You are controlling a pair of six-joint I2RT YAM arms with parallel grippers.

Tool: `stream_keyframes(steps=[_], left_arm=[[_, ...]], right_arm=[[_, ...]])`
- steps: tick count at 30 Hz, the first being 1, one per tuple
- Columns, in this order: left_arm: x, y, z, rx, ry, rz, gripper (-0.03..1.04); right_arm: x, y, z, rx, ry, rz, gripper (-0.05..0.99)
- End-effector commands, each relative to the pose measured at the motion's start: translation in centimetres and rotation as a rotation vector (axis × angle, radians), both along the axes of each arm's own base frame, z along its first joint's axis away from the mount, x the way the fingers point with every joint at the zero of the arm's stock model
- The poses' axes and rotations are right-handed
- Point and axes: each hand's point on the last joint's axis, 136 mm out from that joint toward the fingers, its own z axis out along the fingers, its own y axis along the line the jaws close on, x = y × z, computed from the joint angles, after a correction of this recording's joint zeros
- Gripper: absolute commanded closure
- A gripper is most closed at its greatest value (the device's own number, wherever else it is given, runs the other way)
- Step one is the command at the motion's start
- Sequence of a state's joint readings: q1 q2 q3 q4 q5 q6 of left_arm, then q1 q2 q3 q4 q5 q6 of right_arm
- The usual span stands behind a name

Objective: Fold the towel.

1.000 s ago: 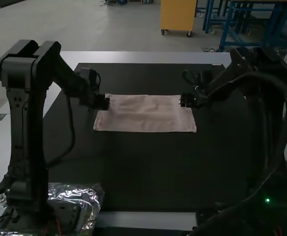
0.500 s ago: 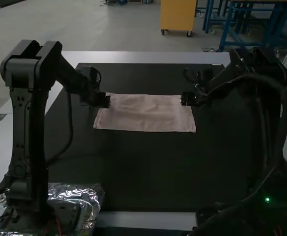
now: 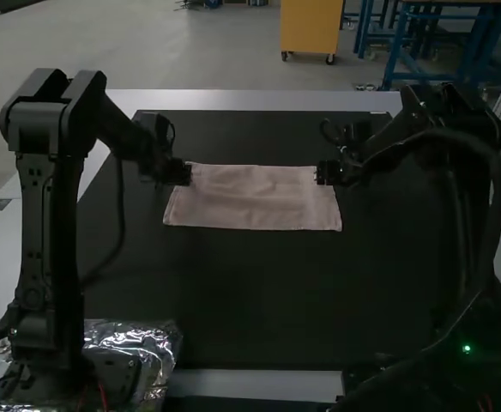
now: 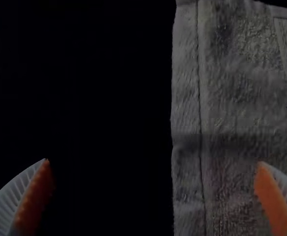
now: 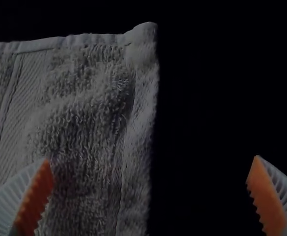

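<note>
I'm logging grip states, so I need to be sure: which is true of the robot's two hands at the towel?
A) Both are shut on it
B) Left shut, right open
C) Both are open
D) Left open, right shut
C: the left hand and the right hand each have their fingers spread wide, at opposite side edges of the towel.

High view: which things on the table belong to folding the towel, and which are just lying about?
Part of the job:
- pale pink towel
- left gripper, open over one side edge
- right gripper, open over the opposite edge
- black work surface beneath

Just lying about:
- crinkled silver foil by the left arm's base
</note>
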State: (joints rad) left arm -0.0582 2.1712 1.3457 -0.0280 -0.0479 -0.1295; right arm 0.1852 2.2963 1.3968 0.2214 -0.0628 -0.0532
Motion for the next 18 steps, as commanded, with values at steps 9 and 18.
stream_keyframes(steps=[9, 18], left_arm=[[2.9, 0.2, 5.6, -0.029, -0.149, 0.014, 0.06], [2.7, 0.0, 2.3, -0.023, -0.086, 0.009, 0.06]], right_arm=[[0.2, 0.2, -0.1, 0.004, 0.005, 0.004, 0.03], [-0.4, 0.1, -0.8, -0.003, 0.033, 0.011, 0.03]])
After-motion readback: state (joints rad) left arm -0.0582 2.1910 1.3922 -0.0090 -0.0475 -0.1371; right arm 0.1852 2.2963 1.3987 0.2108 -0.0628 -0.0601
